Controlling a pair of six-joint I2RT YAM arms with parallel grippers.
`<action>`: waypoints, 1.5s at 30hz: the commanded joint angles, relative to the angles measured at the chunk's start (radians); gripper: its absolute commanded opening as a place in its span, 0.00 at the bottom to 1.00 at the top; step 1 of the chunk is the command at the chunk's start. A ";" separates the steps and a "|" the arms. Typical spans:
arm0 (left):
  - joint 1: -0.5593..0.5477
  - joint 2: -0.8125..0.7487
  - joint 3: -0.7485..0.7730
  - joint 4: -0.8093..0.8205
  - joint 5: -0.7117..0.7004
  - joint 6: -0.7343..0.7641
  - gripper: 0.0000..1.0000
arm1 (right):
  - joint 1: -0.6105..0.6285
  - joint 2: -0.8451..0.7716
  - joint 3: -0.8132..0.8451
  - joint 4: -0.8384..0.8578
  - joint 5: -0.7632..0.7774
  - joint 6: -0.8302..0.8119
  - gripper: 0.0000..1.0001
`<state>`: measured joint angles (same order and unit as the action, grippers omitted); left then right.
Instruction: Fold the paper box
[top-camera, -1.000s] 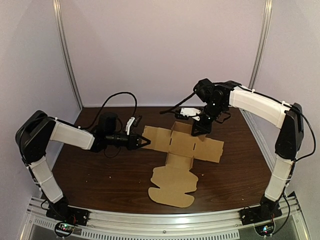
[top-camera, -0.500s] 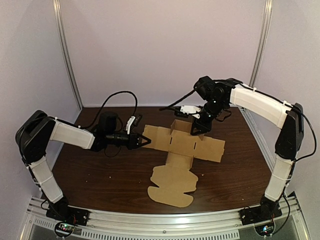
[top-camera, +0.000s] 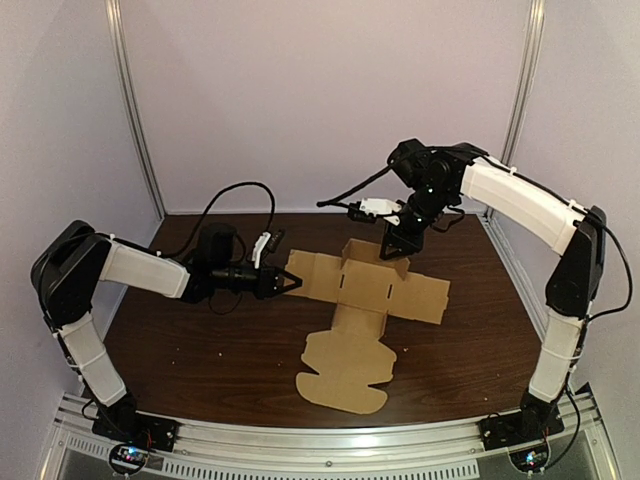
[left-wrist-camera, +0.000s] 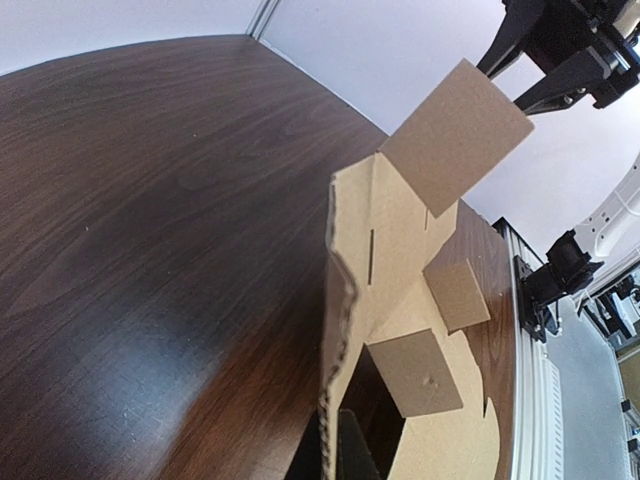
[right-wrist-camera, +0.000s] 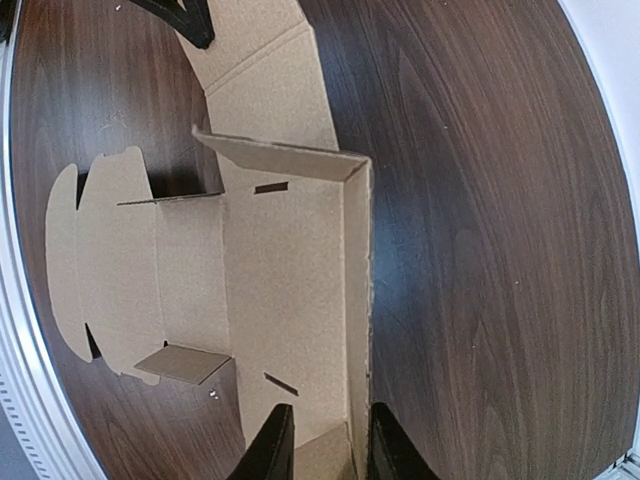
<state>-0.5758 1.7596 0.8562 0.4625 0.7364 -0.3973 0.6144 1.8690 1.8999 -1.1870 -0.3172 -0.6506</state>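
Paper box (top-camera: 365, 300), far wall (right-wrist-camera: 357, 300) upright | left gripper (top-camera: 292, 284) pinches left flap (top-camera: 310, 275), anchoring it | right gripper (top-camera: 392, 249) narrowly parted astride far wall, likely steadying crease.

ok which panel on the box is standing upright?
The far panel, beneath the right gripper: it stands upright, while the near lid panel and right side panel lie flat on the table.

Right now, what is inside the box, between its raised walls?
Only bare cardboard floor with two small slots; no object lies in the box. The right gripper covers a little of the floor at one end.
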 joint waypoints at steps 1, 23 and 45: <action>-0.004 0.006 0.014 0.038 -0.006 0.021 0.00 | -0.006 0.026 0.020 -0.059 0.003 0.002 0.25; -0.004 -0.021 -0.016 0.023 -0.133 0.021 0.26 | -0.005 -0.012 -0.069 0.128 0.145 -0.006 0.00; 0.022 -0.042 -0.011 -0.214 -0.598 -0.023 0.40 | 0.244 -0.203 -0.653 0.928 0.709 -0.359 0.00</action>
<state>-0.5617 1.6760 0.8017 0.2802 0.2230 -0.4103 0.8242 1.6978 1.3170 -0.4328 0.2684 -0.9478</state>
